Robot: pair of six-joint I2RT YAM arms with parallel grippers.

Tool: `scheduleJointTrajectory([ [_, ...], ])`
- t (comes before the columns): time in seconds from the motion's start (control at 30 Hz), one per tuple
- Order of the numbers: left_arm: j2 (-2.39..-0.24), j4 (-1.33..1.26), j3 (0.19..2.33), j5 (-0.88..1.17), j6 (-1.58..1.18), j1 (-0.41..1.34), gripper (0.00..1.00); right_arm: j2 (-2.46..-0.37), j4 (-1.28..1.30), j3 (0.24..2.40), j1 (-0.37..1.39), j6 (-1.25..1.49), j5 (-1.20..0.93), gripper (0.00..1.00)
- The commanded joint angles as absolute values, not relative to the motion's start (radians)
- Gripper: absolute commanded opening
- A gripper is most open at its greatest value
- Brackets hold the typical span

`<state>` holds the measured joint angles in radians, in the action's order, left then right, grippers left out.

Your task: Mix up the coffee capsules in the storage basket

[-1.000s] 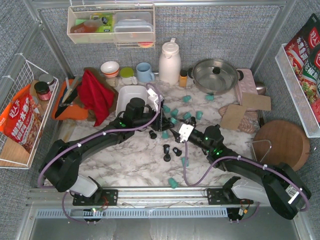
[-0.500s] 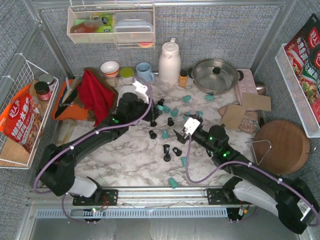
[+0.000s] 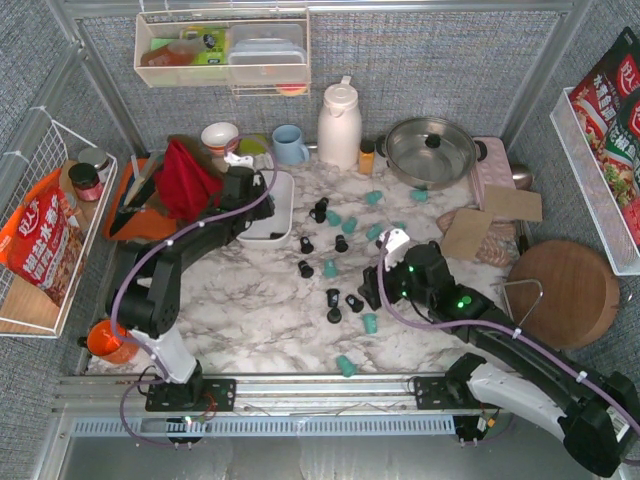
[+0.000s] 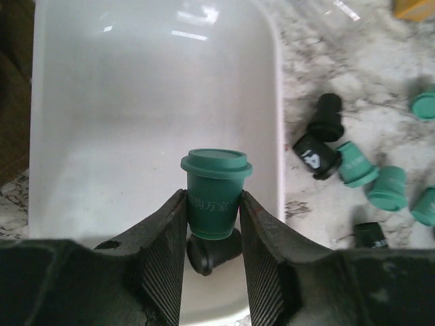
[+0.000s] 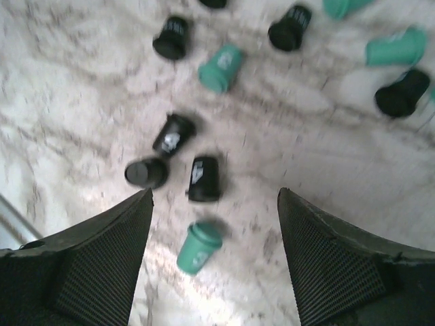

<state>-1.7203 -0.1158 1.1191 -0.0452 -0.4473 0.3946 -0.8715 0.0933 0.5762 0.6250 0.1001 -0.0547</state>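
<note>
The table [image 3: 250, 300] has a white top with grey marble veins. It spreads under the jaws of the right gripper [image 5: 214, 197] and shows to the right of the jaws of the left gripper [image 4: 212, 204]. Far beyond both pairs of jaws stands the back wall [image 3: 420, 60], covered in grey woven cloth, with a clear shelf bin [image 3: 220, 75] fixed on it. A white wire basket [image 3: 40, 135] hangs well to the left of the jaws, a second wire basket [image 3: 590, 200] well to the right. Silver metal posts [image 3: 100, 75] stand in the corners. A metal rail [image 3: 330, 385] runs behind the jaws, along the near edge.
</note>
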Motion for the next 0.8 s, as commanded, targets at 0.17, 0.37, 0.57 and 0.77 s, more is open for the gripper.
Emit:
scheduleJointTrajectory([
  [0.17, -1.787, -0.090, 1.131, 0.004, -0.472, 0.369, 0.69, -0.875, 0.167, 0.548, 0.650, -0.068, -0.288, 0.81],
  [0.37, -1.678, -0.044, 1.086, -0.019, -0.446, 0.368, 0.95, -0.986, 0.251, 0.652, 0.685, -0.429, -0.368, 0.82],
  [0.57, -1.483, -0.021, 0.959, -0.042, -0.449, 0.369, 0.99, -1.139, 0.544, 0.804, 0.770, -0.803, -0.367, 0.82],
  [0.77, -1.327, -0.073, 0.835, 0.009, -0.453, 0.377, 0.99, -1.237, 0.678, 0.851, 0.798, -0.920, -0.243, 0.83],
])
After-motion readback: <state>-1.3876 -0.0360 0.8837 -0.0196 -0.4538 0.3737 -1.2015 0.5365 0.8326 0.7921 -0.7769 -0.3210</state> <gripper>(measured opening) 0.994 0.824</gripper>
